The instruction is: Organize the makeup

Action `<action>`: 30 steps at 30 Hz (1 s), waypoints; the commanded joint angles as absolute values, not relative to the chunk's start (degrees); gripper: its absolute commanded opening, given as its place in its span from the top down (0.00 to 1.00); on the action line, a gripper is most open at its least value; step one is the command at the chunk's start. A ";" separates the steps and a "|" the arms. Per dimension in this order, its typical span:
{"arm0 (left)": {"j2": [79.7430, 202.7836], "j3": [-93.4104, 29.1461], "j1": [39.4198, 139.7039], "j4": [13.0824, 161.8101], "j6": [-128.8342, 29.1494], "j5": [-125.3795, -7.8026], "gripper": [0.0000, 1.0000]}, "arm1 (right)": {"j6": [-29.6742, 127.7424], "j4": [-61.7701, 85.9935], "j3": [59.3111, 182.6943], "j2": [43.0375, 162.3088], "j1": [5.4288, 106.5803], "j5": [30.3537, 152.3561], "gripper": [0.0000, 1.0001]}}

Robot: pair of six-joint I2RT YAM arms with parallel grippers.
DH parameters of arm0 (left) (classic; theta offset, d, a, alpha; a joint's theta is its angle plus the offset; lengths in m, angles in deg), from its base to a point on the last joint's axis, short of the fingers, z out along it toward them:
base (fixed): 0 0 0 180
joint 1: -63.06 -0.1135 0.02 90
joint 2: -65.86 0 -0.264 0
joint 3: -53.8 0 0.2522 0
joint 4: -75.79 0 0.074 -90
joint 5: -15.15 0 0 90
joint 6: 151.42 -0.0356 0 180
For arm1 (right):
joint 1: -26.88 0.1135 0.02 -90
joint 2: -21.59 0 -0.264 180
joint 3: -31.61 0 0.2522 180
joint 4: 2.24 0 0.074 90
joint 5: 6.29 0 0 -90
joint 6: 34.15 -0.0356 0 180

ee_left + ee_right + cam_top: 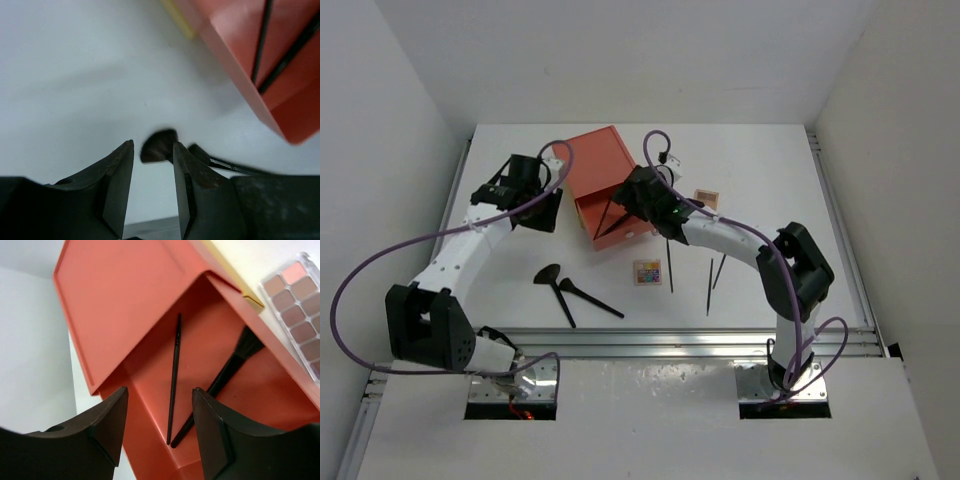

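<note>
Top external view: two black long-handled makeup brushes (570, 293) lie on the white tabletop (750, 160) near the front rail. A small flat multicoloured eyeshadow palette (646, 272) and three thin dark pencil-like sticks (709, 283) lie to their right. The left pincer (540, 208) hangs just left of the orange plastic box (603, 180). The right pincer (623, 210) is at the box's open front.

Left wrist view: the left pincer (152, 200) is spread and empty. One soft brush head (159, 146) on the tabletop shows in the gap between its fingers.

Right wrist view: the right pincer (160, 430) is parted and grips nothing. It faces into the box, where a thin dark stick (174, 385) and a black bushy brush (235, 365) lean. A flat brown-toned eyeshadow palette (300, 295) lies beside the box.

The brushes look light, with stiff, smooth handles. They are best pinched mid-handle, clear of the bristles, though they may roll. The sticks lie low, leaving little to pinch.
</note>
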State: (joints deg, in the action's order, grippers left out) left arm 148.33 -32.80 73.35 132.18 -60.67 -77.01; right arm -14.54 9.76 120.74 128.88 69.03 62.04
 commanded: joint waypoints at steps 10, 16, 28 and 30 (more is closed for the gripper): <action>144.60 -16.04 70.45 132.43 -41.58 -64.83 0.56 | 18.40 2.11 118.24 114.16 72.49 64.22 0.39; 148.64 -13.58 70.44 138.24 -36.90 -67.12 0.56 | 25.61 2.99 110.17 107.38 72.49 58.85 0.38; 150.41 -4.80 74.84 138.25 -33.47 -66.24 0.56 | 30.36 4.83 104.17 103.95 72.58 53.13 0.37; 151.11 -4.27 74.84 137.37 -33.47 -66.76 0.56 | 30.97 5.19 103.73 103.68 72.67 52.43 0.37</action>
State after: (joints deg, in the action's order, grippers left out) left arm 150.69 -4.93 74.68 137.84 -35.20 -65.90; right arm 28.63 6.22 103.85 106.32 72.61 55.40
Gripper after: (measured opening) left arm 0.442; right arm 0.626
